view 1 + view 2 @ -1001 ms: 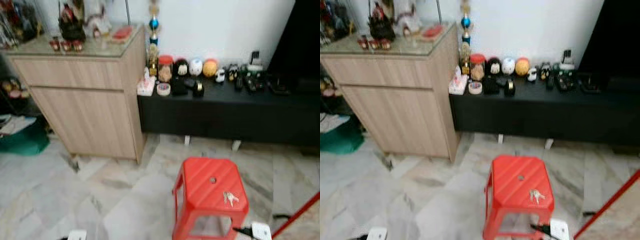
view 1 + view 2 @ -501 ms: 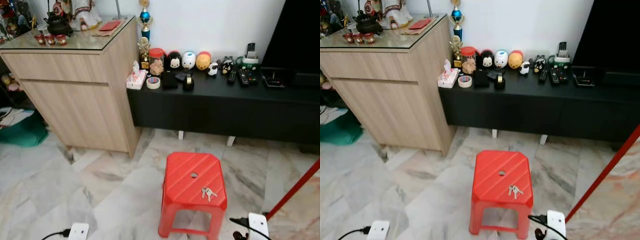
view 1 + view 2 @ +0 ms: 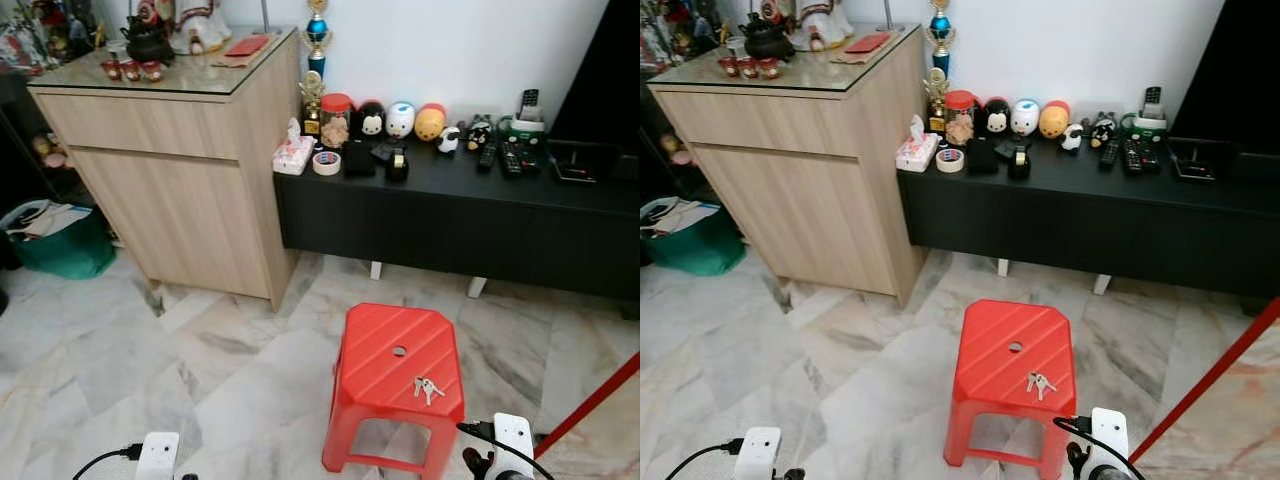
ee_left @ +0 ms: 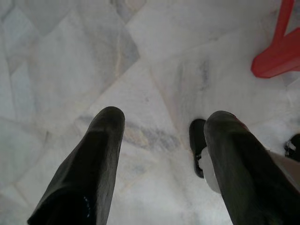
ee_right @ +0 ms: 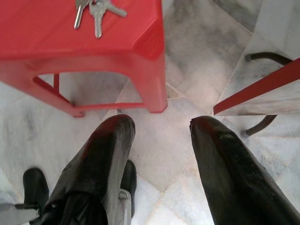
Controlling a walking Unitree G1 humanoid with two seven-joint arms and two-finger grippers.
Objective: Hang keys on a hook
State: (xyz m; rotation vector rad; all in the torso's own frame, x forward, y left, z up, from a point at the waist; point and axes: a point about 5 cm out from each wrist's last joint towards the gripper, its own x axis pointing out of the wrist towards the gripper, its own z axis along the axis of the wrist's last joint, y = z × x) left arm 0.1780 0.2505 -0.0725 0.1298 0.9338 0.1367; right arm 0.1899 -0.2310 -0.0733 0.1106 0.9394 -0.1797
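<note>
Fingers (image 5: pixel 112 154) spread over floor (image 3: pixel 200 370), keys (image 3: pixel 428 387) near stool (image 3: pixel 385 350) edge

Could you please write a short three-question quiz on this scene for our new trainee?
1. True or false: the keys lie on the red stool.
2. Which piece stands directly behind the stool against the wall? A) the wooden cabinet B) the black low bench C) the green bag
3. Fill in: both the left claw and the right claw hang over the marble floor with fingers ____.

Key:
1. True; they sit near the stool's front right corner.
2. B
3. open; neither claw holds anything.
</note>
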